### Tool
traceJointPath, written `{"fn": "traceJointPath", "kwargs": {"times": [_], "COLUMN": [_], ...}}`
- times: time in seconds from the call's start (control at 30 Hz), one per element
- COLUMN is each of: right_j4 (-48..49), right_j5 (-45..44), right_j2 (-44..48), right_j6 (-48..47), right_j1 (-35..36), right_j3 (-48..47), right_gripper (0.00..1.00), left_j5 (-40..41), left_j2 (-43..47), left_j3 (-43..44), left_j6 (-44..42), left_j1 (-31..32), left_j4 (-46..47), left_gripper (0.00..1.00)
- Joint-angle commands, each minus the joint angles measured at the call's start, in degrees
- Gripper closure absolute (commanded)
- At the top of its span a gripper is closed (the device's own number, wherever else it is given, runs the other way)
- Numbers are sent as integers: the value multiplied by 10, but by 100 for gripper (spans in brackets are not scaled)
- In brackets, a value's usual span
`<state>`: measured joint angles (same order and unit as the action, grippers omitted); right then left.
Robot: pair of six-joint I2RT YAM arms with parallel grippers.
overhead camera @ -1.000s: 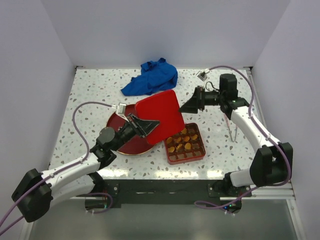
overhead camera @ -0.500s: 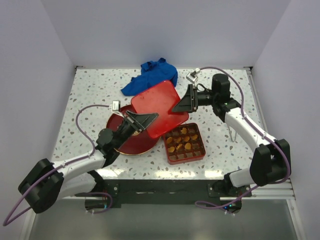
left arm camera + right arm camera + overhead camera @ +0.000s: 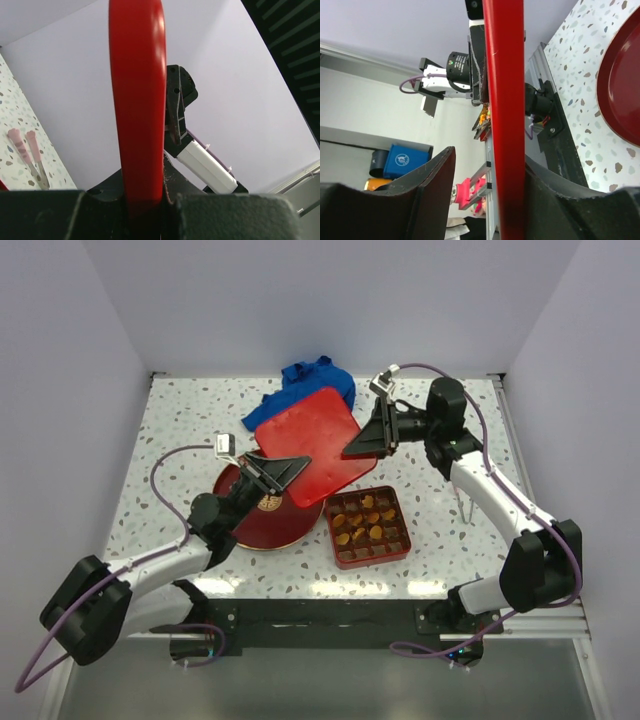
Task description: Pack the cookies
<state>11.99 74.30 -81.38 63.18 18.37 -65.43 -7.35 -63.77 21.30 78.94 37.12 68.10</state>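
Observation:
Several small orange-golden cookies (image 3: 362, 520) lie in the compartments of a square red tray (image 3: 401, 547) right of centre. A flat red lid (image 3: 305, 445) hangs tilted in the air, behind and left of the tray. My left gripper (image 3: 285, 468) is shut on the lid's near-left edge; in the left wrist view the lid (image 3: 137, 100) is clamped between the fingers of the left gripper (image 3: 142, 200). My right gripper (image 3: 356, 447) is at the lid's right edge. In the right wrist view the lid (image 3: 505, 100) leans on one finger of the open right gripper (image 3: 490, 160), with a gap to the other.
A round dark red plate (image 3: 250, 530) with a gold emblem sits under the lid's left part and shows in the right wrist view (image 3: 620, 90). A blue cloth (image 3: 305, 390) lies at the back. Pink-handled tongs (image 3: 462, 502) lie at the right.
The lid has moved up and toward the back left, off the tray's edge. Both grippers moved with it, the right arm swinging left.

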Motion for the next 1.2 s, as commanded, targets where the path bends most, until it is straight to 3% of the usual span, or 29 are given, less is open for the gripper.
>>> {"fn": "traceJointPath", "kwargs": {"times": [0.0, 0.33, 0.4, 0.63, 0.77, 0.93, 1.03, 1.17], "right_j4": [34, 8, 8, -20, -118, -229, -264, -273], "right_j5": [16, 10, 10, 4, -5, -24, -42, -58], "right_j2": [-3, 3, 8, 22, 48, 88, 125, 174], "right_j6": [37, 21, 21, -10, -94, -179, -196, -193], "right_j1": [3, -2, -5, -42, -74, -108, -120, -125], "right_j3": [-29, -12, -7, 16, 41, 111, 165, 227], "right_gripper": [55, 82, 88, 96, 97, 100, 100, 100], "left_j5": [-46, -94, -95, -97, -102, -84, -70, -89], "left_j2": [-13, -29, -27, 7, 78, 142, 163, 178], "left_j3": [37, 52, 52, 45, 46, 75, 82, 53], "left_j6": [6, 16, 18, 11, -40, -167, -207, -211], "left_j1": [-9, -21, -26, -58, -93, -114, -115, -115], "left_j4": [18, -2, -4, -52, -178, -446, -525, -546], "left_gripper": [94, 89, 82, 36, 18, 15, 15, 15]}}
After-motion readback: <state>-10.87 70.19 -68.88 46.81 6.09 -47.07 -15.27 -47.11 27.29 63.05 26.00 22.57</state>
